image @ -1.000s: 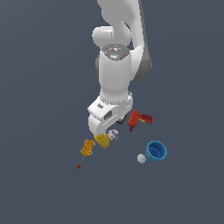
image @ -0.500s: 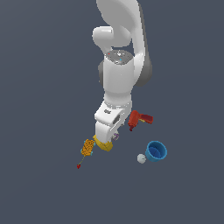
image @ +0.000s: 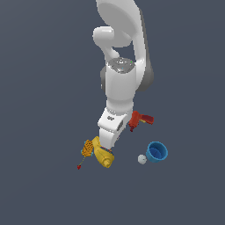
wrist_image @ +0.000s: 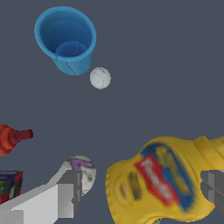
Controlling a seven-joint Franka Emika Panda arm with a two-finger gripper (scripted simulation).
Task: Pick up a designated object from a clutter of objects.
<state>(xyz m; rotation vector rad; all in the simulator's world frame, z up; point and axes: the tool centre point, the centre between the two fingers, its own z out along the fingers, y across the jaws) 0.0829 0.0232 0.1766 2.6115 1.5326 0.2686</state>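
Gripper [wrist_image: 141, 190] jaws apart, straddling mustard bottle [wrist_image: 164, 181]; marked ball [wrist_image: 83, 173] at its 9 o'clock, likely light, rolls easily; pinch across middle.

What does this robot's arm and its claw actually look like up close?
The arm is glossy white, made of thick rounded segments with darker grey bands at the joints and a silvery round cap on one joint. It narrows to a boxy white wrist block with small dark marks. The claw has two blocky, light grey fingers. No cables show.
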